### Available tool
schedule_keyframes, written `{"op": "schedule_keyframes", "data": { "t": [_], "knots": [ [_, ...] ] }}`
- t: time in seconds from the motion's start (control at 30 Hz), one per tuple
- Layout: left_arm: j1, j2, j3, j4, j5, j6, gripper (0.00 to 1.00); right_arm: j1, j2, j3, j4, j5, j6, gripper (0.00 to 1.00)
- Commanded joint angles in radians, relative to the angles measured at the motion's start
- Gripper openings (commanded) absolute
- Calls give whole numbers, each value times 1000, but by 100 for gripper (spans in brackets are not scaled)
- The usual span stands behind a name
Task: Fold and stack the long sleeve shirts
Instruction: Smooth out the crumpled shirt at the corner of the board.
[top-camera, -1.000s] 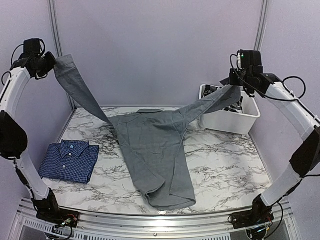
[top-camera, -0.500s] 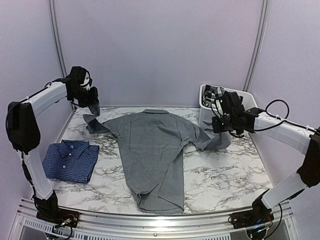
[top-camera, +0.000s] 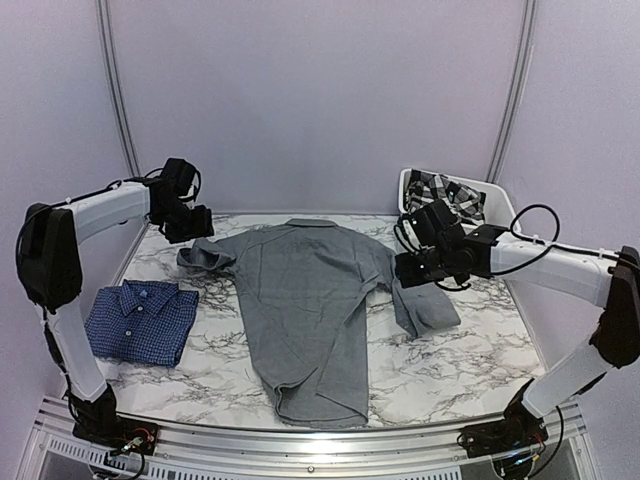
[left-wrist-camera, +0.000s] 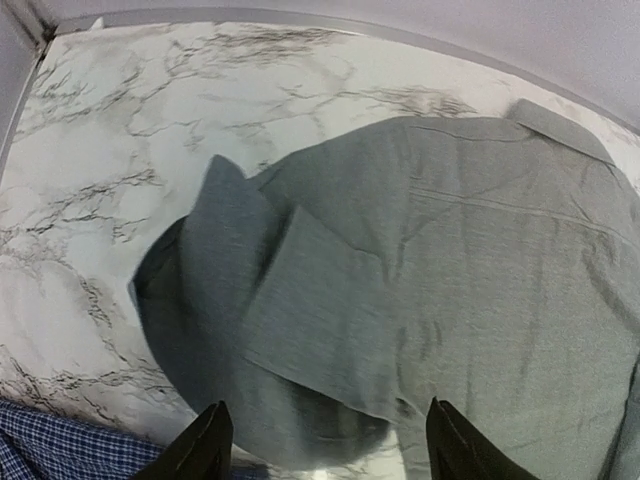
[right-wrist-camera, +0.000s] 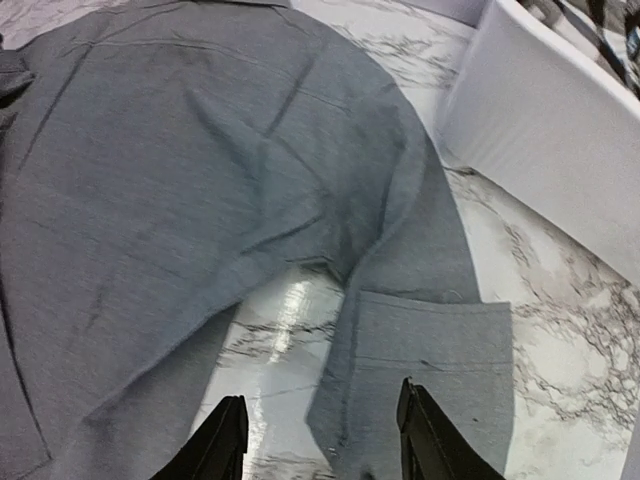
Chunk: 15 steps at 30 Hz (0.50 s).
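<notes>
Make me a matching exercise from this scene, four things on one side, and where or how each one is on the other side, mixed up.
Column one:
1. grey shirt
2. blue checked shirt
3. white bin
4. left gripper

Column two:
A. folded, at the near left
B. open, above a bunched sleeve
C. spread out in the middle
D. far right, patterned cloth inside

Pairs: 1-C, 2-A, 3-D, 4-B.

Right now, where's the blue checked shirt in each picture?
Top external: the blue checked shirt lies folded, low on the left side.
Left wrist: only a corner shows, at the bottom left edge.
Right wrist: not in it.
Shared landmark: the grey shirt, spread out flat, shows in all three views.
</notes>
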Motion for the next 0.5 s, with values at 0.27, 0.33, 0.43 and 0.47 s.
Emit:
{"op": "schedule_keyframes", "data": {
  "t": [0.27,0.33,0.43,0.47],
  "knots": [
    [-429,-84,-108,41,73,-49,62,191,176,107,81,-186,67,54],
    [-499,-106,-165,42,84,-46,61,208,174,86,80,-189,78,57],
    [-585,-126,-249,43,106,-58,62,225,186,72,87,-199,93,61],
    [-613,-127,-270,42,103,-69,63,231,197,76,83,-194,97,62]
  ]
}}
